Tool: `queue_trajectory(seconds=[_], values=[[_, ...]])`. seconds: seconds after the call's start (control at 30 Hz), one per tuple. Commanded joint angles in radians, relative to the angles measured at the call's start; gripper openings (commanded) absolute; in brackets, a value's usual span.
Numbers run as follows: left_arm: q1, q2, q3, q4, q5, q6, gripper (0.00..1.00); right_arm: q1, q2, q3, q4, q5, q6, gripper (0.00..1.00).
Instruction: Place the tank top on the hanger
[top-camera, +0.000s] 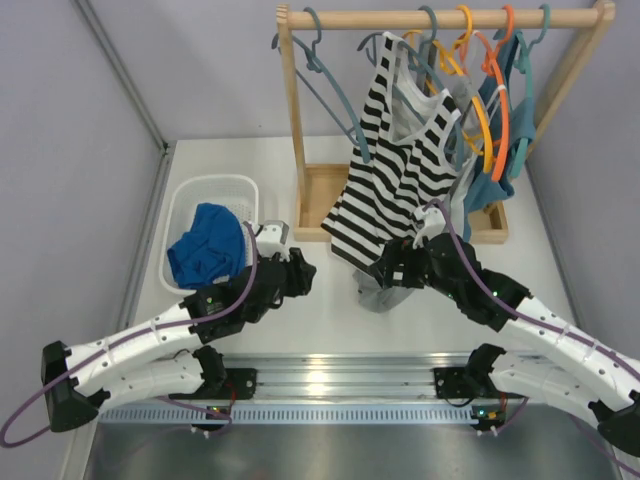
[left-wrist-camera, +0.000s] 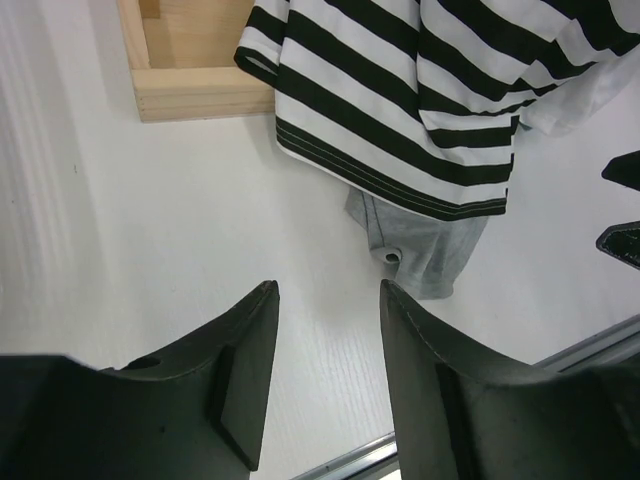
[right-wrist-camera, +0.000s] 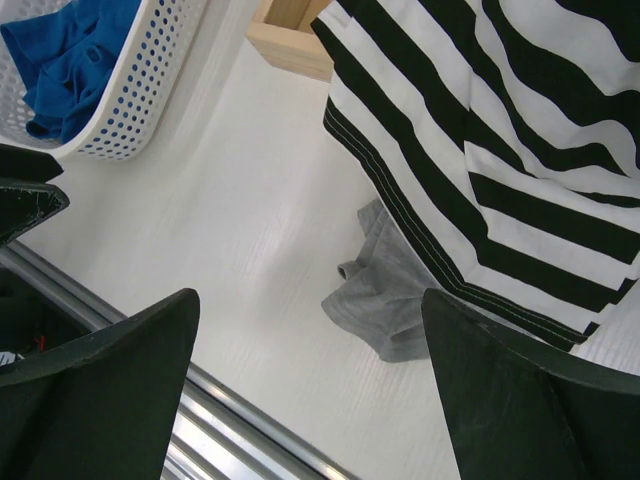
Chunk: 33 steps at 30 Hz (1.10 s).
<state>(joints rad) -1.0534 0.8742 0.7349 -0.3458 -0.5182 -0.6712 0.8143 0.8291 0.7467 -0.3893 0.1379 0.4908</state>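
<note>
The royal-blue tank top (top-camera: 208, 245) lies crumpled in a white basket (top-camera: 180, 205) at the left; it also shows in the right wrist view (right-wrist-camera: 65, 50). The slate-blue hanger (top-camera: 335, 88) hangs empty at the left end of the wooden rack's rail. My left gripper (top-camera: 300, 272) is open and empty, well above the table just right of the basket; its open fingers (left-wrist-camera: 325, 290) frame bare table. My right gripper (top-camera: 392, 268) is wide open and empty (right-wrist-camera: 310, 300), near the hem of the striped top.
The black-and-white striped top (top-camera: 400, 170) hangs mid-rack, with orange (top-camera: 500, 110) and yellow (top-camera: 478, 115) hangers and a teal top (top-camera: 495, 170) to its right. A grey garment (top-camera: 385, 292) lies on the table under the striped hem. The rack's wooden base (top-camera: 318, 195) stands behind.
</note>
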Motion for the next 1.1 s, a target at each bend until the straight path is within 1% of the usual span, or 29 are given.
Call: queue_trajectory(seconds=[0.0,0.2,0.3,0.37,0.4,0.43,0.47,0.5,0.53,0.57,0.6,0.67,0.7,0.73,0.77,0.8,0.9,0.97,1.03,1.07], values=[[-0.002,-0.018,0.046,0.016,-0.028,0.001,0.50,0.008,-0.015,0.010,0.043,0.015,-0.003,0.93],[-0.002,-0.006,0.096,-0.001,-0.058,-0.005,0.51,0.006,-0.002,0.011,0.035,-0.011,-0.003,0.94],[-0.002,0.020,0.136,-0.027,-0.121,-0.016,0.53,0.008,0.011,0.023,0.029,-0.027,-0.009,0.96],[0.000,0.045,0.191,-0.067,-0.213,-0.033,0.56,0.008,0.034,0.036,0.012,-0.031,-0.020,0.96],[0.004,0.077,0.216,-0.129,-0.261,-0.044,0.56,0.008,0.044,0.043,0.006,-0.032,-0.024,0.96],[0.015,0.118,0.271,-0.178,-0.331,-0.085,0.58,0.008,0.056,0.055,-0.002,-0.040,-0.031,0.96],[0.032,0.140,0.299,-0.223,-0.353,-0.105,0.58,0.008,0.061,0.059,-0.005,-0.040,-0.032,0.96],[0.100,0.164,0.325,-0.304,-0.352,-0.123,0.59,0.008,0.064,0.065,-0.009,-0.043,-0.035,0.96],[0.152,0.186,0.346,-0.327,-0.338,-0.136,0.59,0.008,0.067,0.069,-0.011,-0.050,-0.034,0.96],[0.212,0.206,0.372,-0.344,-0.262,-0.136,0.59,0.008,0.071,0.071,-0.013,-0.052,-0.035,0.96],[0.345,0.233,0.377,-0.352,-0.220,-0.130,0.58,0.008,0.076,0.074,-0.016,-0.057,-0.035,0.96],[0.459,0.261,0.373,-0.335,-0.166,-0.102,0.58,0.008,0.088,0.077,-0.019,-0.072,-0.038,0.96],[0.554,0.272,0.370,-0.335,-0.149,-0.100,0.58,0.008,0.093,0.077,-0.020,-0.076,-0.038,0.96],[0.600,0.285,0.363,-0.326,-0.129,-0.094,0.58,0.008,0.097,0.080,-0.023,-0.084,-0.038,0.96],[0.689,0.317,0.348,-0.322,-0.105,-0.091,0.58,0.008,0.103,0.080,-0.023,-0.089,-0.038,0.96],[0.726,0.336,0.337,-0.314,-0.059,-0.091,0.57,0.008,0.105,0.079,-0.023,-0.096,-0.038,0.96],[0.831,0.425,0.296,-0.292,-0.039,-0.110,0.57,0.008,0.101,0.074,-0.017,-0.107,-0.038,0.95],[0.860,0.491,0.256,-0.224,-0.017,-0.099,0.57,0.008,0.097,0.068,-0.011,-0.115,-0.038,0.95],[0.897,0.545,0.247,-0.206,0.001,-0.109,0.56,0.008,0.094,0.062,-0.005,-0.121,-0.038,0.96],[0.915,0.596,0.247,-0.203,0.007,-0.117,0.56,0.009,0.094,0.060,0.000,-0.121,-0.038,0.95]])
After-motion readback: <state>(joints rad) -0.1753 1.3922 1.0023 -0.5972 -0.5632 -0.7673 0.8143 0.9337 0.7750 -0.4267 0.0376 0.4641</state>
